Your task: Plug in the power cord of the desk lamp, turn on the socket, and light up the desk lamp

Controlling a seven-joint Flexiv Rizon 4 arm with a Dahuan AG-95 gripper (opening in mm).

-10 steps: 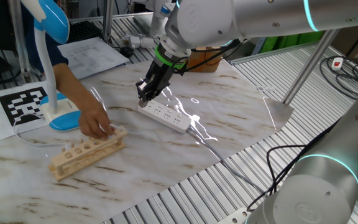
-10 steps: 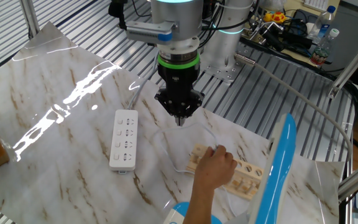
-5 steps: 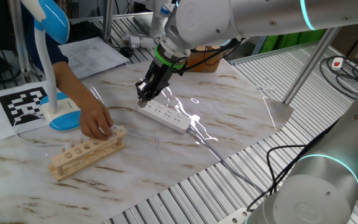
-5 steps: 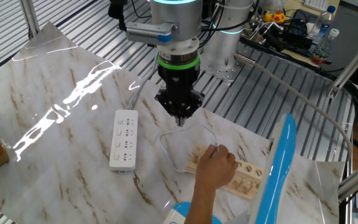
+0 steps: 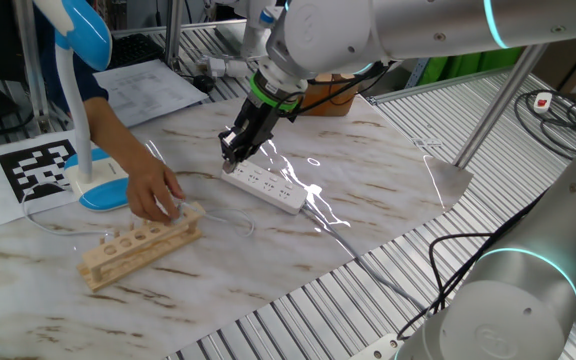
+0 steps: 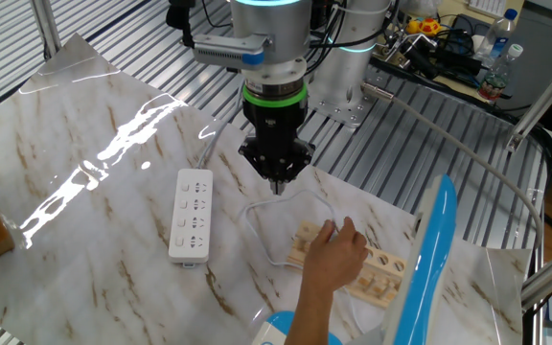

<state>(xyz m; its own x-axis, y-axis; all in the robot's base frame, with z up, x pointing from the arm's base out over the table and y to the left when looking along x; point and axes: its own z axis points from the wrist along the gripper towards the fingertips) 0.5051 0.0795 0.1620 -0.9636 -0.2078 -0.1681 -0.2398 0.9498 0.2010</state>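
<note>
Waiting, by the look of it, at the very start: nothing is plugged in yet. Gripper (image 6: pixel 277 184) hangs over the marble table (image 6: pixel 94 115), tilted steeply down, fingers pressed together with nothing between them and touching nothing that I can make out.

Socket (image 6: pixel 192 215) lies flat on the table just beside the gripper, all outlets bare. From the one fixed view the closed tips appear above the strip's far end; whether they rest on it cannot be told.

Power cord (image 6: pixel 268 222) loops thinly across the marble between socket and wooden rack (image 5: pixel 138 244). Its plug end is not clear; a person's hand (image 5: pixel 155 194) rests at the rack, over that stretch of cord.

Desk lamp (image 5: pixel 81 100) stands beside the hand, blue base down, head unlit as far as I can judge.

Next move, I judge: find the plug, spread the fingers, pinch it squarely, then line its prongs with an outlet. The hand needs to clear first.
</note>
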